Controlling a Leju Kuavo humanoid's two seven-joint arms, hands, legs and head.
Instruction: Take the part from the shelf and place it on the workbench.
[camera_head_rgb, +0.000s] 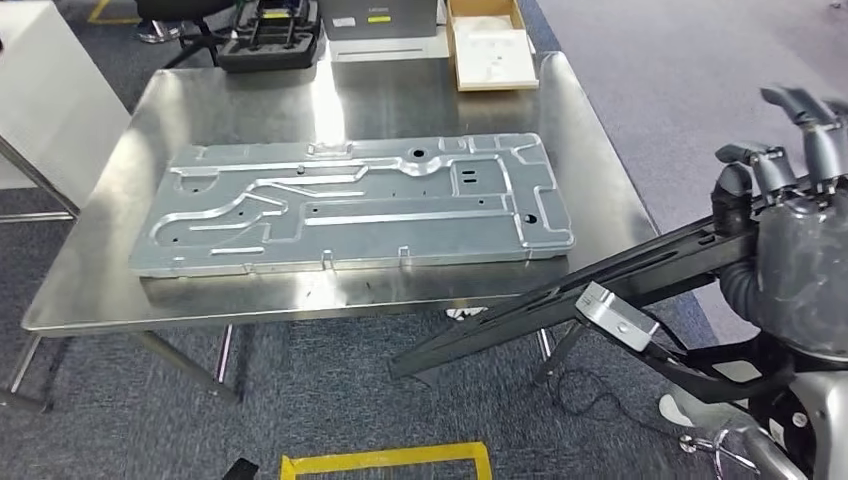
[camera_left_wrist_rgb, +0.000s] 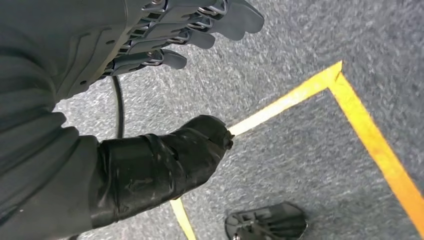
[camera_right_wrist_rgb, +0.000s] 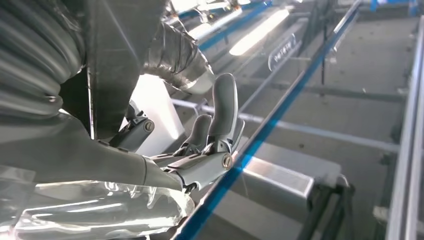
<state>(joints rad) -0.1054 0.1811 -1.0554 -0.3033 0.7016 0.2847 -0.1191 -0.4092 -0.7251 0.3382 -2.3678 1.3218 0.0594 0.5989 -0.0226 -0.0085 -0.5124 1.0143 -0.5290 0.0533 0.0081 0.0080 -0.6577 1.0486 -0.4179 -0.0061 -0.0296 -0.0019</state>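
A long black frame-like part (camera_head_rgb: 560, 305) with a silver block (camera_head_rgb: 617, 315) on it slants across the lower right of the head view. My right hand (camera_head_rgb: 795, 215) grips its upper end, fingers wrapped over it. The part's far tip lies in front of the steel workbench's (camera_head_rgb: 400, 100) front edge, near the middle, and touches nothing. In the right wrist view the fingers (camera_right_wrist_rgb: 215, 130) curl beside the dark part (camera_right_wrist_rgb: 117, 55). My left hand (camera_left_wrist_rgb: 145, 55) hangs over the carpet with its fingers apart and nothing in it.
A large grey machined plate (camera_head_rgb: 360, 205) lies on the workbench. Behind it lie a cardboard box (camera_head_rgb: 490, 45) and a black case (camera_head_rgb: 270, 40). A white cabinet (camera_head_rgb: 40, 90) stands at the left. Yellow tape (camera_head_rgb: 385, 460) marks the carpet.
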